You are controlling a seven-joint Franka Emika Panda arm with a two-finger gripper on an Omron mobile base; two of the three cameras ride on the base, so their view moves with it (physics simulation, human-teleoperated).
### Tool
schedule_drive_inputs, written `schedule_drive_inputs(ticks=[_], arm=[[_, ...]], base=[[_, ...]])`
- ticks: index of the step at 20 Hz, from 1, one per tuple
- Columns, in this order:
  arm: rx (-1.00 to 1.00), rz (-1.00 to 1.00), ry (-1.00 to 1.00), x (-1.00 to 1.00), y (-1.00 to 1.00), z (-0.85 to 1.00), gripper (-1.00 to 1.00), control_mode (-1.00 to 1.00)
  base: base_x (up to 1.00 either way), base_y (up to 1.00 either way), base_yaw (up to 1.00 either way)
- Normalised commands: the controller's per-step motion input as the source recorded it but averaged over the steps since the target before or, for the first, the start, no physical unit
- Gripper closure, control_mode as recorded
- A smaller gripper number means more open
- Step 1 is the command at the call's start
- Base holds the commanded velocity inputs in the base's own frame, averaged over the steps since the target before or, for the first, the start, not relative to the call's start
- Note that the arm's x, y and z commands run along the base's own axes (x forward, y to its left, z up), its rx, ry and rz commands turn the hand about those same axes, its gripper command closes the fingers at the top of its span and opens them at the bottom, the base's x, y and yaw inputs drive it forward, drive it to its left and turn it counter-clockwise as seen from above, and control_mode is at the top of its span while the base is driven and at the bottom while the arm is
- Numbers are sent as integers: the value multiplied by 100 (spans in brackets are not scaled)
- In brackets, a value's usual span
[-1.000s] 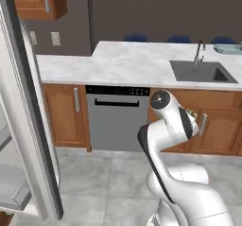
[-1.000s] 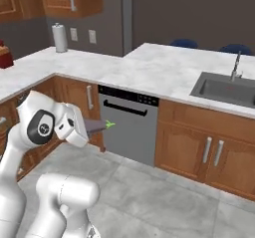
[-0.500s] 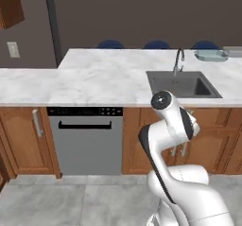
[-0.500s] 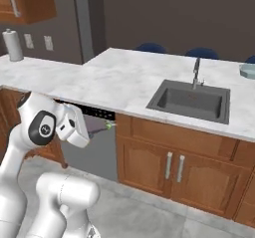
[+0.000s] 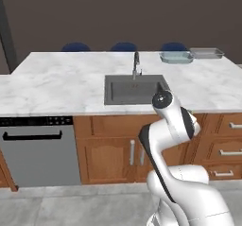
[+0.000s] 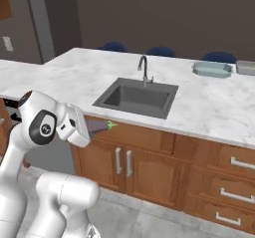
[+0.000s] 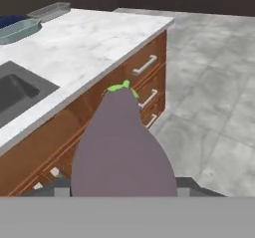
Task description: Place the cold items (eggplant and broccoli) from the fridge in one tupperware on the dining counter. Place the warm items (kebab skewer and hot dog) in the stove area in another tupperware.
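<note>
— Gripper (image 6: 94,127) status?
— Clamped on the eggplant (image 7: 122,152); I see it jutting straight out from between the fingers, green stem end forward.
— Where is it?
— Held in front of the wooden cabinets (image 6: 149,157), below the counter (image 6: 209,107) edge, near the sink (image 6: 137,97).

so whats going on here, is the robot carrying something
Yes. The arm's end effector is shut on the eggplant, carried low in front of the wooden cabinets below the sink. Two tupperware containers, a bluish one and a grey one, sit at the far end of the marble counter. The eggplant is not yet over either container.
</note>
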Motion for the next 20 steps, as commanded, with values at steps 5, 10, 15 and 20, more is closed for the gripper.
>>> schedule_drive_inputs(ticks=[5, 10, 15, 20], arm=[[0, 0, 0, 0, 0, 0, 100, 100], [0, 0, 0, 0, 0, 0, 100, 100], [0, 0, 0, 0, 0, 0, 100, 100], [0, 0, 0, 0, 0, 0, 100, 100]], base=[[12, -100, 0], [22, -100, 0], [24, -100, 4], [19, -100, 14]])
